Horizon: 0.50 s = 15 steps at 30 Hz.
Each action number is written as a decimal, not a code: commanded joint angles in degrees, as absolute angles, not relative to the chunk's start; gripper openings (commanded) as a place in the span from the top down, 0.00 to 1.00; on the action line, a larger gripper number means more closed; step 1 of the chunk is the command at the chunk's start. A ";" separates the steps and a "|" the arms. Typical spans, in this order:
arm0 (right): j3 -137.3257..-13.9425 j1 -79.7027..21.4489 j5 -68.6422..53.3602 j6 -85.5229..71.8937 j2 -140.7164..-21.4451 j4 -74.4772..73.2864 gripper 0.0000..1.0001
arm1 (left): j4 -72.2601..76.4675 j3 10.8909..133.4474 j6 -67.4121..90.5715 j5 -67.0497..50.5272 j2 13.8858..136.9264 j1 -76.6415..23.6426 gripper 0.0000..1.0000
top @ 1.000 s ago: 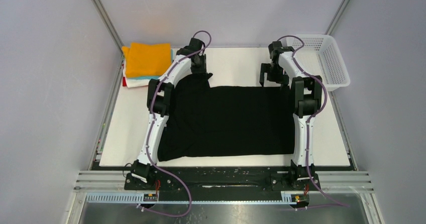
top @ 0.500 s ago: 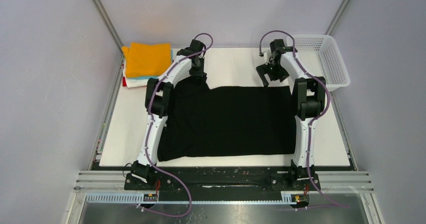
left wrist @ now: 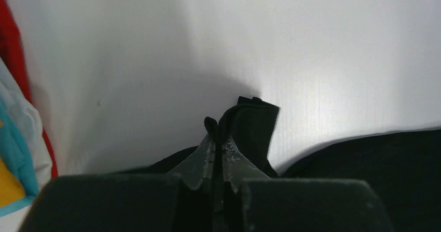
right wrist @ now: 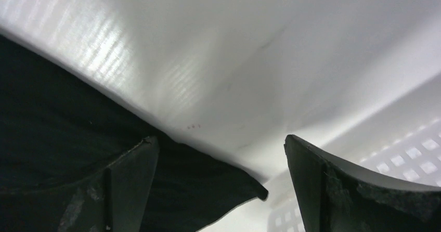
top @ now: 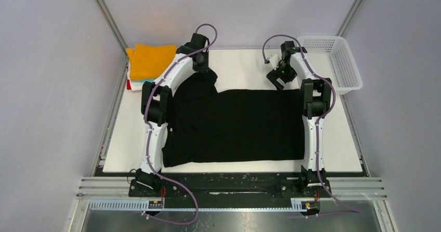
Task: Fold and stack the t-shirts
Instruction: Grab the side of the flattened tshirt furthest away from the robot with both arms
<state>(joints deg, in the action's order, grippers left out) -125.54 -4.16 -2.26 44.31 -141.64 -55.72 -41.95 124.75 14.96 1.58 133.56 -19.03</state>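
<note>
Left tool (left wrist: 217, 136) has clamped black t-shirt (top: 239, 125); right tool (right wrist: 219, 141) gapes.

Left tool (left wrist: 217, 138) pinched tight at far reach, right tool (right wrist: 219, 141) spread wide open

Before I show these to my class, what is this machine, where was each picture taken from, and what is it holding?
Two robot arms are bolted at the near edge of a white table. One picture looks down from above; the others come from wrist cameras. A black shirt lies spread out; folded shirts, orange on top, sit far left; a basket sits far right. The left fingers are shut on a far corner of the black shirt; the right fingers are open, holding nothing.
</note>
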 commanded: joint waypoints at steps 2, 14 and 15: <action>-127.20 -3.74 -2.93 49.86 -143.01 -64.27 0.06 | -38.75 123.19 14.58 0.52 129.37 -18.70 1.00; -132.51 -3.60 -5.16 49.38 -144.59 -67.13 0.11 | -37.06 117.70 15.18 -1.25 127.44 -18.81 1.00; -133.66 -3.60 -5.16 47.20 -144.65 -65.39 0.11 | -37.05 117.61 15.25 -1.23 127.42 -18.78 1.00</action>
<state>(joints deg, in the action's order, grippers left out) -129.19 -3.75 -2.94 49.47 -143.98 -66.19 -39.29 117.80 15.00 -0.25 131.41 -19.03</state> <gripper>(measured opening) 0.894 0.032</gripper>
